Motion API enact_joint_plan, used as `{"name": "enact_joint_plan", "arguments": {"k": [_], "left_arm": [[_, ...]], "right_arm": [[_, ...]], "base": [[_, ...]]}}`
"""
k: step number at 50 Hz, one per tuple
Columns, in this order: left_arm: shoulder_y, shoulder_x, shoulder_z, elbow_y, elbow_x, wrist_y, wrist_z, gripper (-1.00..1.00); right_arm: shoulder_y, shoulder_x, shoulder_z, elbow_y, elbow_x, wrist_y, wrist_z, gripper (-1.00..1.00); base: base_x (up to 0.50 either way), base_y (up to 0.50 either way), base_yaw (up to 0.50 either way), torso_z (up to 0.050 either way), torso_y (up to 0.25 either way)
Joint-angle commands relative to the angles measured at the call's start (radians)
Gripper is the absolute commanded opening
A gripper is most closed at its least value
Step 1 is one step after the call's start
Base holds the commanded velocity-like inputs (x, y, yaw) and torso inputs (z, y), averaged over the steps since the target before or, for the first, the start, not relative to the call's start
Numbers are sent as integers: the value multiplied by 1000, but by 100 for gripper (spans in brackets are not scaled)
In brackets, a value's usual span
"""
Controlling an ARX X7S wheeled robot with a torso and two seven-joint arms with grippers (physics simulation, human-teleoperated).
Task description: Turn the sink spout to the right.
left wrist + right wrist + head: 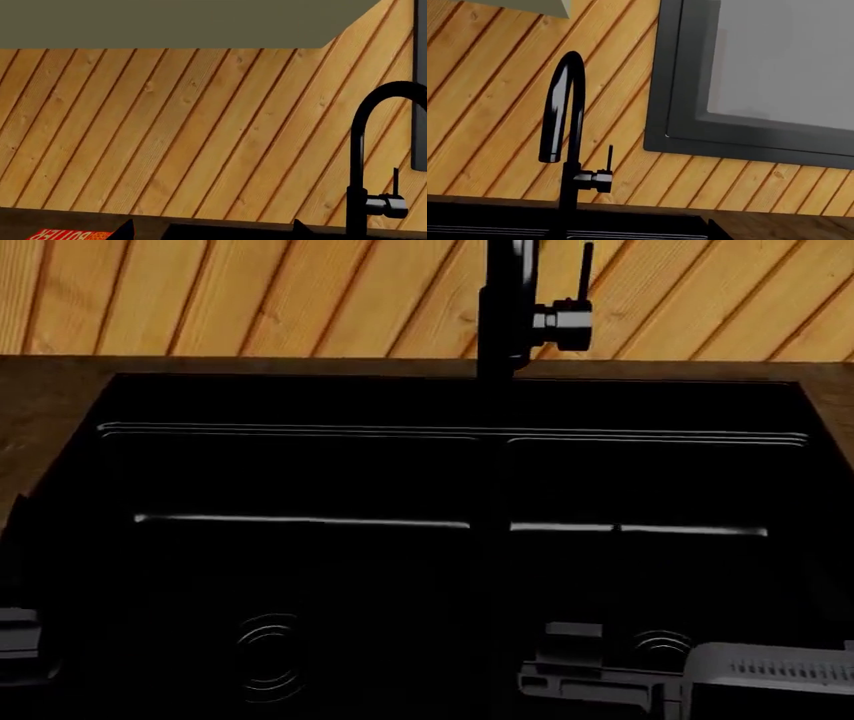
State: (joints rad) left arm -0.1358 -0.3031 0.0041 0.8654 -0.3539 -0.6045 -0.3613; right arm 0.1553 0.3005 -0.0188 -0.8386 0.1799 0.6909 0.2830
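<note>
The sink spout (pixel 564 100) is a tall, slim, glossy black pipe with a curved top, standing behind the black double-basin sink (pixel 454 430). It also shows in the left wrist view (pixel 358 165) and, as a lower pipe only, in the head view (pixel 503 310). My left gripper (pixel 212 233) is open and empty, well short of the spout, which is off to one side of it. My right gripper (pixel 630 236) is low over the right basin, also in the head view (pixel 587 640). Only one of its fingertips (pixel 718 231) shows, set far out; it holds nothing.
A short black side cylinder with a thin rod lever (pixel 599 179) sticks out of the spout's base. A wooden plank wall (pixel 167 130) stands behind. A dark-framed window (pixel 760 75) is beside the spout. A red butter box (pixel 67 235) lies on the counter.
</note>
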Motion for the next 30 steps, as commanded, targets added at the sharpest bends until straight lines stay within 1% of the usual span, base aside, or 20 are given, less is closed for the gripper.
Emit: {"name": "enact_joint_plan", "arguments": {"k": [1,10,30], "left_arm": [[8,-4,4,-8,-4,13,-3,100],[8,-7,8,-13,-7,18,-8,100],[9,-14,25,-18,-9,29,-16,100]], "right_arm": [[-7,0,0,4,3,-3,8,100],[1,1,-10,13,0,4,15,100],[27,9,-12,6,14,47,24,100]], "base": [[270,0,0,0,0],[112,0,0,0,0],[0,0,0,0,0]]}}
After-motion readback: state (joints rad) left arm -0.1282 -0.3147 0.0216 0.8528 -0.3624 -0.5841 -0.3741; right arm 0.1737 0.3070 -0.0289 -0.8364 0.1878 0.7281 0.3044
